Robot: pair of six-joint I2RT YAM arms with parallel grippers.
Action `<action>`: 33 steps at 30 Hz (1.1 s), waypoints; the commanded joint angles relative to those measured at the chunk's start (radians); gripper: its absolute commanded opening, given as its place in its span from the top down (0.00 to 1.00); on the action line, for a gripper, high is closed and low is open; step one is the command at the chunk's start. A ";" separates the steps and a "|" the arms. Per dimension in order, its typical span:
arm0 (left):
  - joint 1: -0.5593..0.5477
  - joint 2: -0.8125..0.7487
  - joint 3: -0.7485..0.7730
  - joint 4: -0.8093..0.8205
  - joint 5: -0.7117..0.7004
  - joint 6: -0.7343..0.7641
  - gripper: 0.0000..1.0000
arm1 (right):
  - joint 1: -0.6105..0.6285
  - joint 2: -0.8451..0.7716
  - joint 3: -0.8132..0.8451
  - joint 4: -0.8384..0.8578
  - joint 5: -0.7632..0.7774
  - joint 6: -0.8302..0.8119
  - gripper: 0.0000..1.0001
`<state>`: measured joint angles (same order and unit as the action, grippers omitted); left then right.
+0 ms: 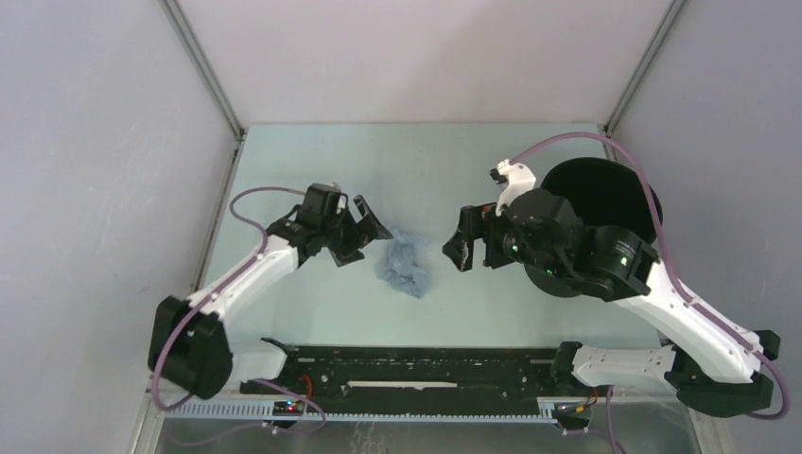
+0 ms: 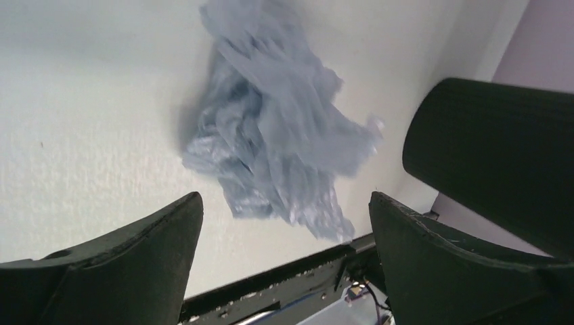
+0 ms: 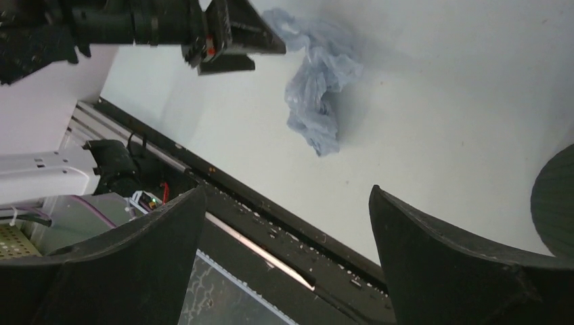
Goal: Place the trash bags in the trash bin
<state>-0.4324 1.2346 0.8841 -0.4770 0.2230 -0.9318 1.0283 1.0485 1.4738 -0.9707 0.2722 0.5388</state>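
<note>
Clearly, the left end effector (image 1: 369, 238) and the right end effector (image 1: 457, 238) both have their fingers apart, holding nothing. Between them the crumpled trash bag (image 1: 405, 265) lies on the surface (image 1: 426, 161). Only the top view shows the trash bin (image 1: 605, 189) plainly, partly behind the right arm.

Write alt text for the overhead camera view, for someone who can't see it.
A crumpled pale blue bag lies on the table between the open left gripper and open right gripper, touched by neither. A black bin sits at the far right, partly hidden behind the right arm.
</note>
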 commanded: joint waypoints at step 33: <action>0.086 0.366 0.205 0.329 0.143 -0.020 0.65 | -0.127 -0.016 -0.087 -0.027 -0.148 0.208 0.00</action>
<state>-0.3527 1.5753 1.0031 -0.1867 0.3378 -0.9646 0.9554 1.0599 1.4101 -0.9863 0.1539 0.6674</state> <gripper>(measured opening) 0.515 0.993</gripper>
